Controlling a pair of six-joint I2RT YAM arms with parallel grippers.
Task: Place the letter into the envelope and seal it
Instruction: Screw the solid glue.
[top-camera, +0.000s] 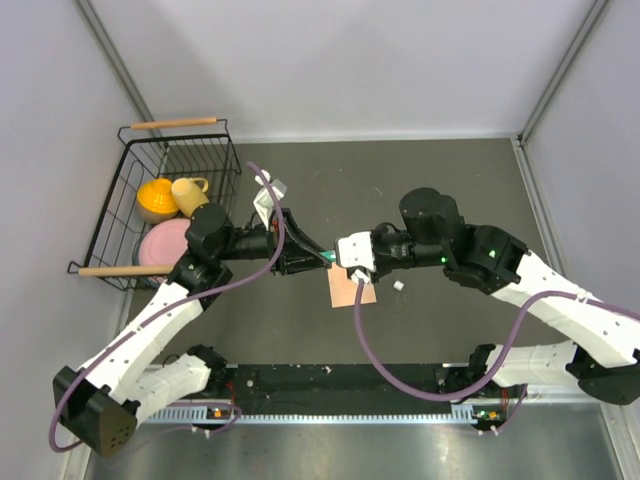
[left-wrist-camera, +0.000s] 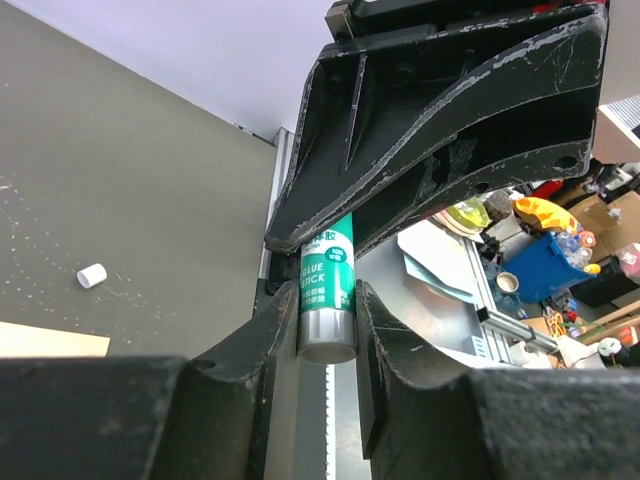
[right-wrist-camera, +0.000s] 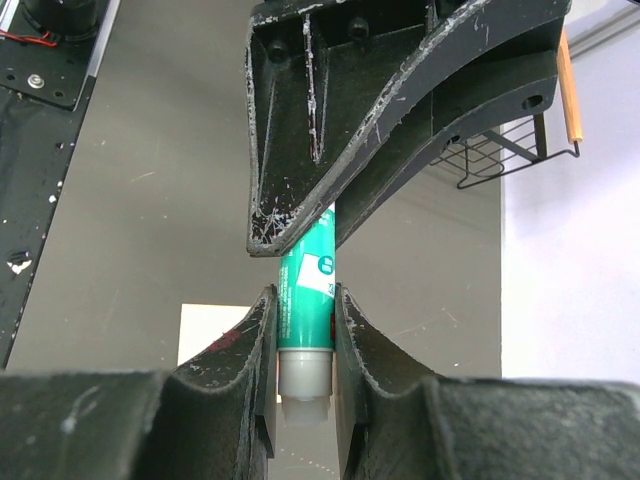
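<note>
Dark grey table (top-camera: 450, 180), pale walls (top-camera: 350, 60), envelope (top-camera: 342, 290) flat, left gripper (left-wrist-camera: 328, 330) and right gripper (right-wrist-camera: 305, 330) clamping glue stick (top-camera: 330, 258)

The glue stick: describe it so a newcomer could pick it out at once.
Well above the dark table, look where the left arm's fingers and the right arm's fingers meet by the peach envelope. The glue stick is the small tube they grip between them. Its teal-green label sets it apart from the flat envelope and the tiny white cylinder nearby.
</note>
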